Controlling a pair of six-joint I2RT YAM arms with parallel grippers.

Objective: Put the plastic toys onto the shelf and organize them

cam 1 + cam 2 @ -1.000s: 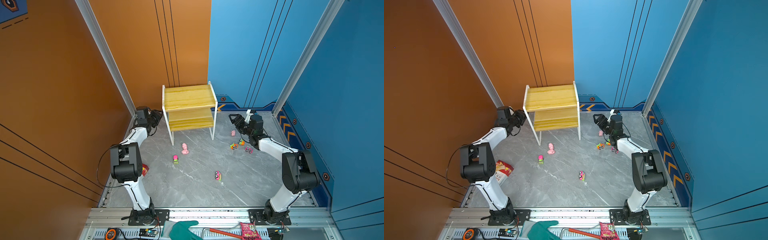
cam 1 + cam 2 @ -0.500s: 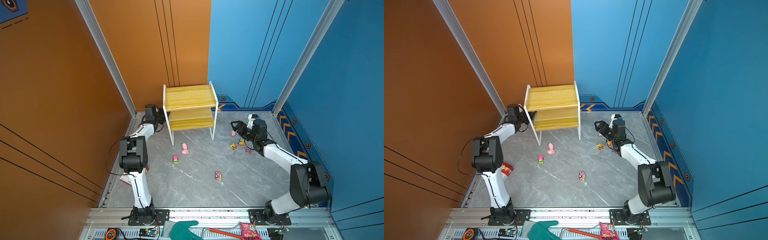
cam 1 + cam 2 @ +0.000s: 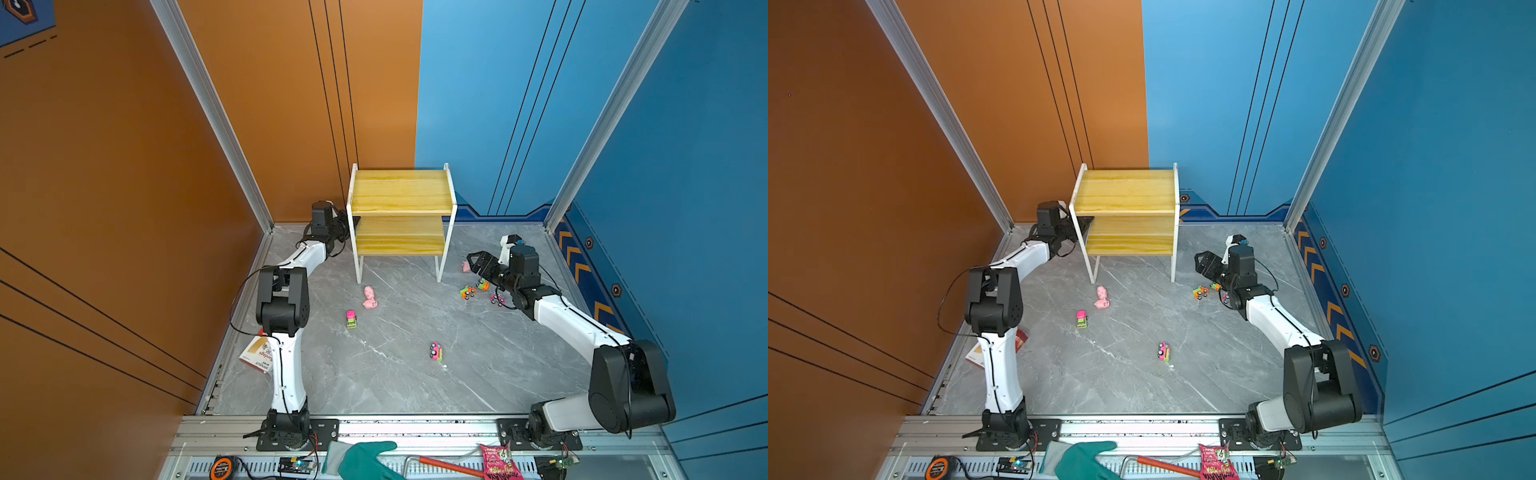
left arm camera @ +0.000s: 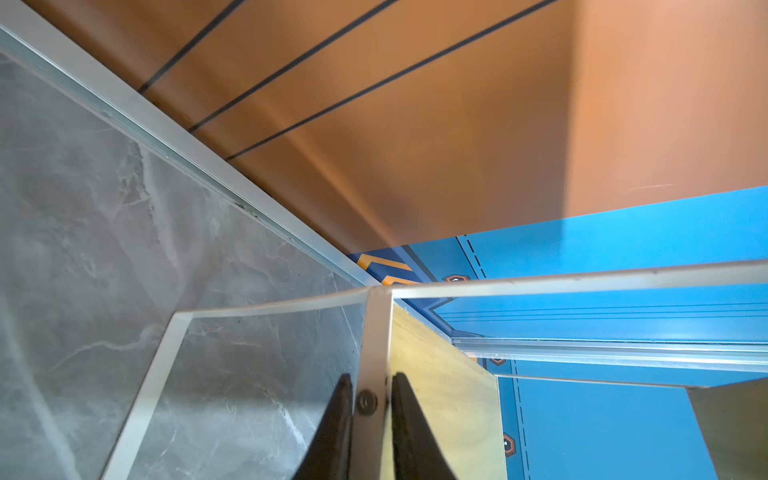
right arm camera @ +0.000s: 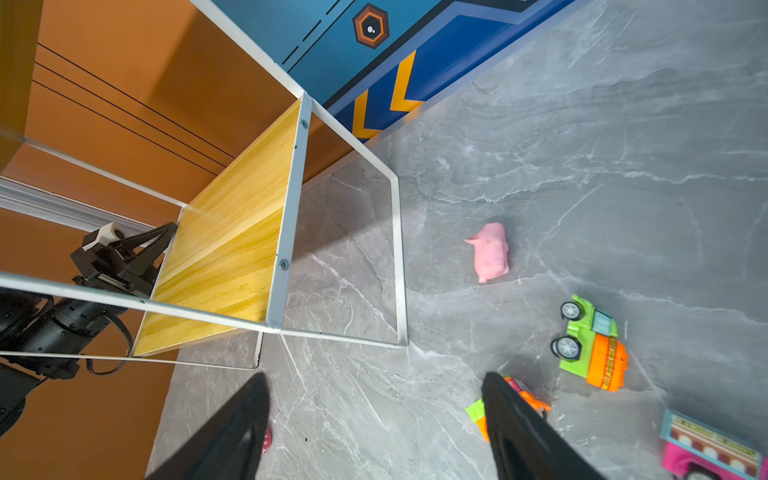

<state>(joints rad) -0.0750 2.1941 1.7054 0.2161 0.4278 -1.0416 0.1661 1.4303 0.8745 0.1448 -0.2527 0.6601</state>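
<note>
The left gripper (image 4: 370, 384) is clamped shut on the white side rail (image 4: 372, 353) of the shelf (image 4: 440, 399), one jaw on each face of the strip beside a screw. In both top views it sits at the shelf's left edge. The right gripper (image 5: 374, 378) hangs wide open and empty over the floor (image 5: 623, 145), to the right of the shelf. A pink pig (image 5: 490, 251) lies ahead of it, with a green-and-orange truck (image 5: 590, 345) nearby, an orange truck (image 5: 534, 401) partly hidden behind one finger (image 5: 515, 424), and a pink truck (image 5: 706, 451) at the frame's edge. Farther out, two more pigs (image 3: 369, 297) lie touching in front of the shelf, a pink-and-green truck (image 3: 351, 319) is near them, and another pink truck (image 3: 435, 351) sits alone mid-floor. The toys look light, hard and smooth. The trucks will probably roll, so pinching across the body above the wheels seems safest, and the pigs across their flanks. The shelf's upper board (image 3: 401, 191) and lower board (image 3: 399, 237) are both bare.
</note>
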